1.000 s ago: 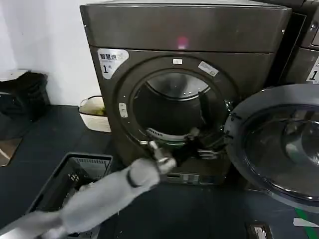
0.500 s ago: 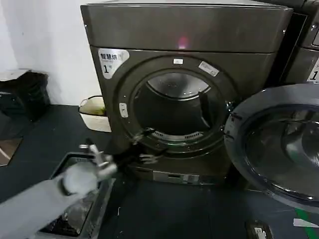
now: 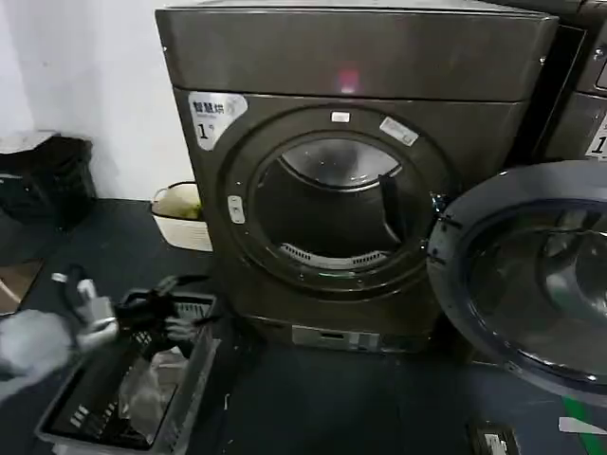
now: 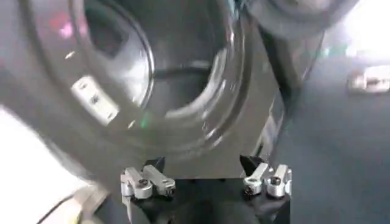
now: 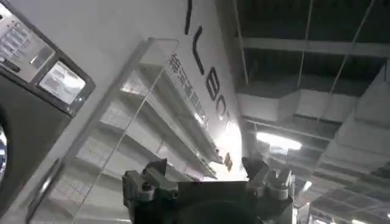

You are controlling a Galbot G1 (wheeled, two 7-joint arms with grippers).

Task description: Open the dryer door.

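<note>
The dryer door (image 3: 517, 275), a round porthole with a wide rim and dark glass, stands swung wide open to the right of its machine. The drum opening (image 3: 332, 213) is bare and dark inside. My left gripper (image 3: 178, 311) hangs open and holds nothing, low at the left above a black basket, well clear of the dryer. In the left wrist view its open fingers (image 4: 204, 169) point toward the drum opening (image 4: 177, 73). In the right wrist view my right gripper (image 5: 204, 169) is open, aimed up at the ceiling, holding nothing.
A black basket (image 3: 201, 365) with a plastic bag in it sits on the floor before the dryer's left corner. A white tub (image 3: 175, 226) stands by the wall. Dark bags (image 3: 43, 185) lie at far left. A neighbouring machine (image 3: 579, 90) stands behind the open door.
My left arm has drawn back from the drum's lower rim, moving left and down to above the basket. The door has stayed open in the same place.
</note>
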